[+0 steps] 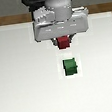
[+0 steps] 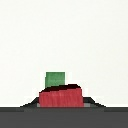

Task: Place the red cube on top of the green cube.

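The red cube (image 1: 64,43) is held between my gripper's (image 1: 63,44) fingers, lifted above the white table. The gripper is shut on it. The green cube (image 1: 70,66) sits on the table, nearer the camera than the gripper and slightly toward the exterior view's right, apart from the red cube. In the wrist view the red cube (image 2: 61,97) fills the space between the fingers and the green cube (image 2: 55,79) shows just beyond it, on the table.
The white table (image 1: 25,81) spreads all around the cubes. A wooden floor strip (image 1: 2,21) shows beyond its far edge. The robot's body (image 1: 58,11) rises behind the gripper.
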